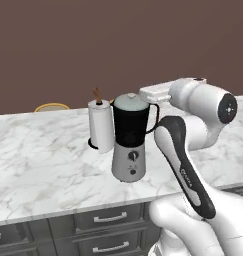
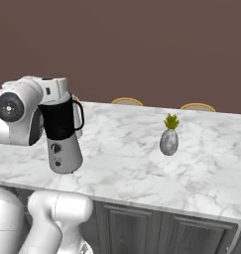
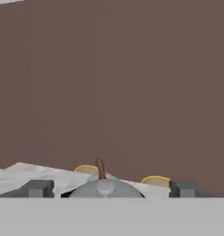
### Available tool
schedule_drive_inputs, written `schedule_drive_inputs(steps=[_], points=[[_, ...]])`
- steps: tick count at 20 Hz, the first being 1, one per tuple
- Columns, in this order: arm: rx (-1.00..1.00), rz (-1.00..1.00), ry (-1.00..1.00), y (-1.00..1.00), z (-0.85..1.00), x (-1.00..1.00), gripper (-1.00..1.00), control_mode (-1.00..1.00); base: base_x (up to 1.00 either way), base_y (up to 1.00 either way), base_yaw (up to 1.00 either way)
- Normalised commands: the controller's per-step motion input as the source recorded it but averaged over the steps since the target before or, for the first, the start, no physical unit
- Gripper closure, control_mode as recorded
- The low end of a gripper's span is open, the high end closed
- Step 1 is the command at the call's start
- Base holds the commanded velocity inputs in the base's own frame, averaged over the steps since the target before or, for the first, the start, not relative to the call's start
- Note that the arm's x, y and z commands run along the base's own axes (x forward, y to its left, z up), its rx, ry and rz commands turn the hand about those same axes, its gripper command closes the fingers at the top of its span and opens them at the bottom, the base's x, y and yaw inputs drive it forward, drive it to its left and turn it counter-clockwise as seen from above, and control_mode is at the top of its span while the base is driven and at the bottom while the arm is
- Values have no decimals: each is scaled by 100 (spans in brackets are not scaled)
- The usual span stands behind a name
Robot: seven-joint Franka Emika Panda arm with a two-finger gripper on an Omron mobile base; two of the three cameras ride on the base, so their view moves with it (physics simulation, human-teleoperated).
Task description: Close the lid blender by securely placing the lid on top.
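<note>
Lid [image 1: 131,102] atop blender [image 1: 129,144] — counter edge [image 1: 68,210] near

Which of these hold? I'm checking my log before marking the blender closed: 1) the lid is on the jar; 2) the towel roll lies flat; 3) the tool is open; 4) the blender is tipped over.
1) True: the lid sits on the blender.
2) False: the paper towel roll stands upright beside it.
3) True: the tool has its fingers spread either side of the lid.
4) False: it stands upright on the counter.
</note>
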Motion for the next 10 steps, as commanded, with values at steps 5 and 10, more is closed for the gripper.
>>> schedule_drive_inputs(steps=[5, 10], points=[[6, -14, -14, -47, 31, -97, -100, -100, 0, 0, 0], [5, -13, -2, -46, 17, -67, -100, -100, 0, 0, 0]])
